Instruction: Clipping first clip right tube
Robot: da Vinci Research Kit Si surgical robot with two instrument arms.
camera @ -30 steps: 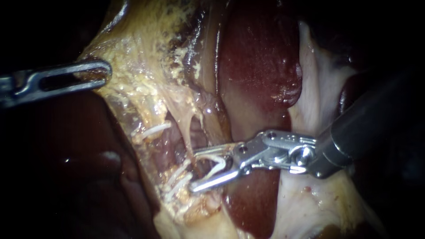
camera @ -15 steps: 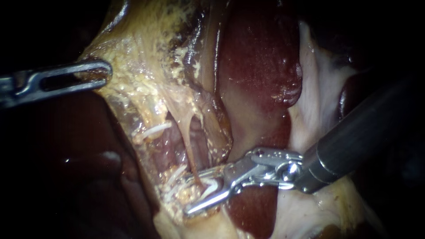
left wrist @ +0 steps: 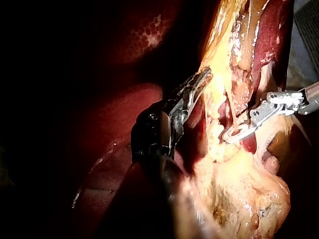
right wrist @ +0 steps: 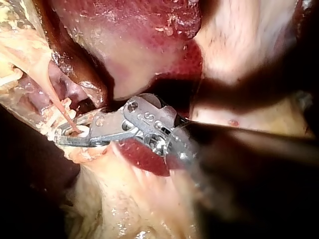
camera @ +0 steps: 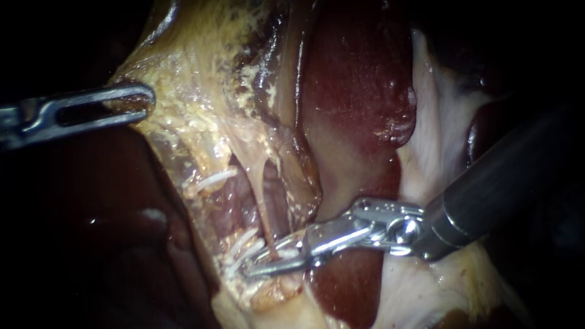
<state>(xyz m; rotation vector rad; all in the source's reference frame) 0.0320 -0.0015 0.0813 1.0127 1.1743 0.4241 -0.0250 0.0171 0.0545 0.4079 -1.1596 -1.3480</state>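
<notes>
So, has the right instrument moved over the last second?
Yes. The right instrument has slid further left and slightly down across the thin tube, which itself has not shifted.

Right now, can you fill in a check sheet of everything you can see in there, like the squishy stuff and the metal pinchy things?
Surface: dark red liver with yellow tissue draped beside it.
Job's things: thin pink tube running down from the yellow tissue; white clip carried by the right instrument; other white clips sit on strands beside the tube.
Clutter: nothing seen.
Jaws: left instrument has its jaws shut on the yellow tissue; the right instrument's jaws hold the white clip, one jaw on each side of the thin pink tube.
Cables: nothing seen.
Surroundings: dark, nothing seen.
</notes>
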